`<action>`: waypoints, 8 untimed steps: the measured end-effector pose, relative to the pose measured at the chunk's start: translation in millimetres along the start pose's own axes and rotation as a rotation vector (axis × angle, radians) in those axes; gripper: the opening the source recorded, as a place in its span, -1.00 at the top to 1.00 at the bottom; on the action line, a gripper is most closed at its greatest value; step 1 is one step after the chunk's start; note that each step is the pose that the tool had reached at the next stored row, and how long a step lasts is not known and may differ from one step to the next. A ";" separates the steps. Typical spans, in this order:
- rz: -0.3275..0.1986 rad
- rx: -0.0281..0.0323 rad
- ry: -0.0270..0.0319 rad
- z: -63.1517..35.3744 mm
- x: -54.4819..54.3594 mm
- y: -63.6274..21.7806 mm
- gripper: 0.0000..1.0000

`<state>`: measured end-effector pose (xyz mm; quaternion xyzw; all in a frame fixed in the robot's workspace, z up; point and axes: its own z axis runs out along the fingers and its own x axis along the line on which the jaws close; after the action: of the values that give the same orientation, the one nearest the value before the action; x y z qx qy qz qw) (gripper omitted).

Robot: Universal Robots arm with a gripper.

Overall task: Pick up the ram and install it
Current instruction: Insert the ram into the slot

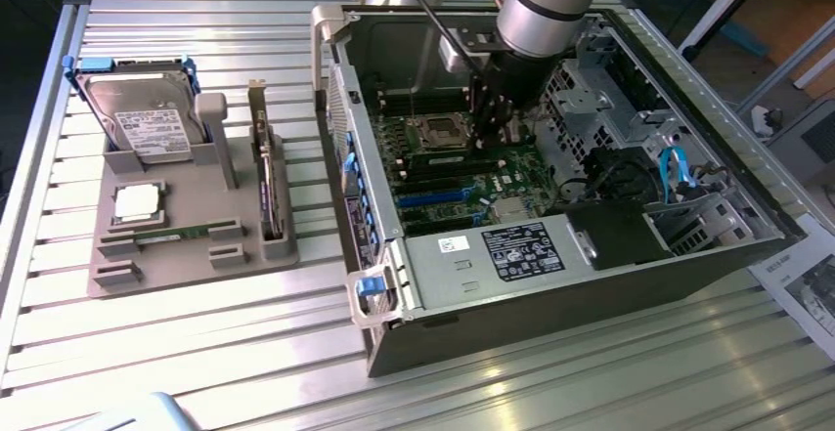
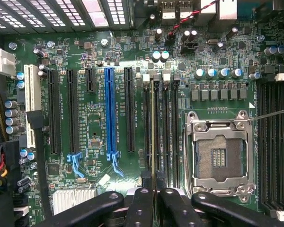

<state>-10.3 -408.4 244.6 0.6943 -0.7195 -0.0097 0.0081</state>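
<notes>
The claw (image 2: 154, 196) is pinched shut on the thin ram (image 2: 154, 137) — picked up already. It lines up with the slots (image 2: 166, 127), seemingly not pushed in.

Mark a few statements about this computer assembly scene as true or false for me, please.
1. The gripper is inside the open computer case. True.
2. The processor socket holds a chip. False: it is empty, with its contacts bare.
3. The hard drive lies inside the case. False: it stands in the grey holder on the exterior view's left.
4. The gripper is shut on the ram, seen edge-on over the memory slots. True.
</notes>
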 end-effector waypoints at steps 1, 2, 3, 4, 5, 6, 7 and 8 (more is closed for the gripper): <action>0.000 -0.0001 0.0001 0.3 0.1 0.1 0.76; 0.000 -0.0001 0.0002 0.5 0.2 0.2 0.76; 0.000 -0.0001 0.0002 0.8 0.3 0.2 0.76; 0.000 -0.0001 0.0003 0.9 0.3 0.2 0.76; 0.000 -0.0001 0.0004 0.9 0.3 0.2 0.76; 0.000 -0.0001 0.0004 0.9 0.3 0.2 0.76; 0.000 -0.0001 0.0004 0.9 0.3 0.2 0.76; 0.000 -0.0001 0.0003 1.0 0.3 0.2 0.76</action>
<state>-10.6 -408.7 243.7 0.6944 -0.7194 -0.0096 0.0082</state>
